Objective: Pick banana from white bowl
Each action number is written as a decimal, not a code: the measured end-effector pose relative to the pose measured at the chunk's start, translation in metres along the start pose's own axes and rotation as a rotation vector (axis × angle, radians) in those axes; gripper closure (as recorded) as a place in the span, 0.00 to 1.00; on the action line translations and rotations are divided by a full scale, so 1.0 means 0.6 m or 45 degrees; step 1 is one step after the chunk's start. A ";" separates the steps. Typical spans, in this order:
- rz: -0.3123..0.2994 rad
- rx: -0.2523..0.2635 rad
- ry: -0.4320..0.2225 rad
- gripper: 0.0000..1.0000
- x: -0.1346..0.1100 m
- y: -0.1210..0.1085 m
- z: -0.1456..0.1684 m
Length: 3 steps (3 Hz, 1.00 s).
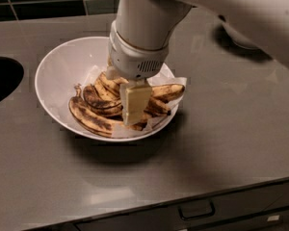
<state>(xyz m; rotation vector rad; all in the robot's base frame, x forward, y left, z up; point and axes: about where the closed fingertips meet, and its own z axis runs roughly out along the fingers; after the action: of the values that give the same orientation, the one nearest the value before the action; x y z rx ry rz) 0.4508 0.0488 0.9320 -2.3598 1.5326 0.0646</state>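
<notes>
The white bowl [58,76] stands on the grey counter, lined with white paper and holding several brown-blotched yellow bananas. The strongly curved banana [90,120] lies along the bowl's front left, its dark stem pointing up at the left. My gripper [135,115] reaches straight down into the middle of the pile, just right of that banana, with the pale wrist housing [137,61] above it. The arm hides the bananas at the back of the bowl.
A dark sink opening [2,78] cuts into the counter at the left. Dark tiles [48,4] run along the back wall. A drawer handle [196,210] sits below the counter's front edge. A pale object [241,38] lies at the back right, partly behind the arm.
</notes>
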 end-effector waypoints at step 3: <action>0.026 -0.010 0.029 0.32 0.010 0.000 0.010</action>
<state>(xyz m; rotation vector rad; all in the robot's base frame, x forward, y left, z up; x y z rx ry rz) 0.4539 0.0453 0.9250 -2.3590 1.5698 0.0487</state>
